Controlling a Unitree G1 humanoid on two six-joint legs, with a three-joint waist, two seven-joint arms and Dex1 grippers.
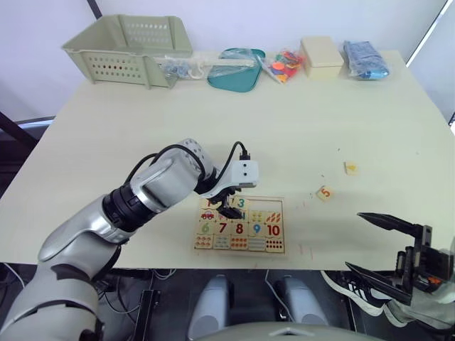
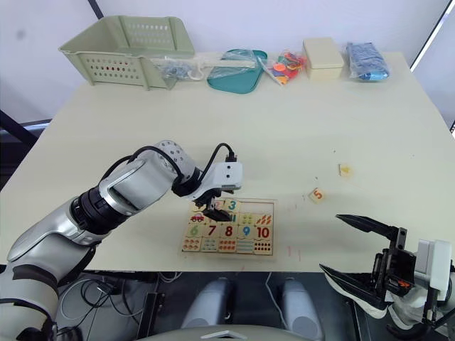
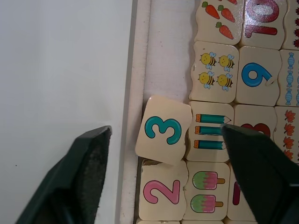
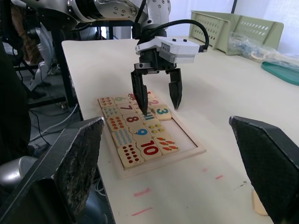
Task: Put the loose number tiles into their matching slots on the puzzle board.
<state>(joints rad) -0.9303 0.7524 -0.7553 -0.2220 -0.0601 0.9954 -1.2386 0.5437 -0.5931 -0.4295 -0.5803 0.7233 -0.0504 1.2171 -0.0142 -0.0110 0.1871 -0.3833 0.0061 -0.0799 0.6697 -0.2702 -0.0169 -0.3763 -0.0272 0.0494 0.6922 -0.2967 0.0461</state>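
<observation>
Right hand at 5 o'clock, off the desk's near edge, fingers spread wide, holding nothing. Puzzle board near the front edge at 6 o'clock. Left hand hangs over its upper row, fingers apart and empty. Below it, tile 3 lies tilted, partly over tile 2. Tile 5 loose at 3 o'clock of the board; another loose tile beyond it, digit unreadable.
</observation>
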